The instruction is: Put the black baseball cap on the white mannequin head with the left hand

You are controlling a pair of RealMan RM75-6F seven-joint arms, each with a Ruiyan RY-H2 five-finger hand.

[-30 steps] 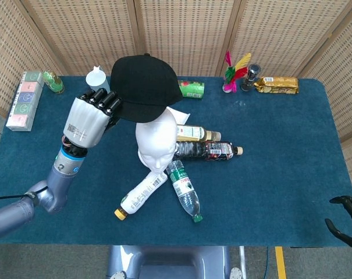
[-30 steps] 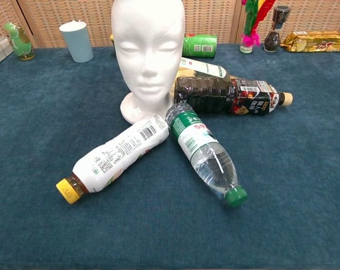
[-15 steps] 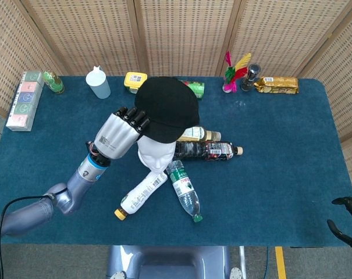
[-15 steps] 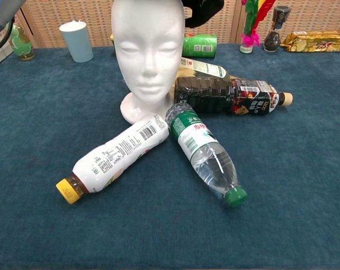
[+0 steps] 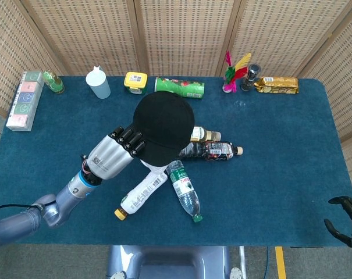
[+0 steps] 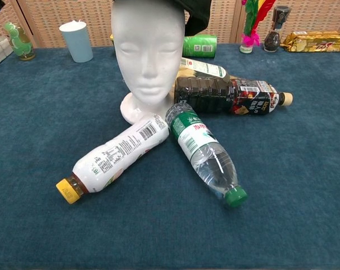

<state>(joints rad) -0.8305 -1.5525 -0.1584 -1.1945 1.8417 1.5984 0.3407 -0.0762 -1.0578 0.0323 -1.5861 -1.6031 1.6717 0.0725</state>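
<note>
While my left hand grips the black baseball cap by its left rim, the cap sits directly over the white mannequin head, covering the crown so that from above only a sliver of white shows below it. Seen from the chest, the cap's edge lies along the top of the forehead and hangs lower on the right side, so it looks tilted rather than level. My hand lies just left of the head, fingers curled on the fabric. I judge the cap needs to settle straight down. My right hand hangs off the near right corner of the surface, fingers apart, holding nothing.
</note>
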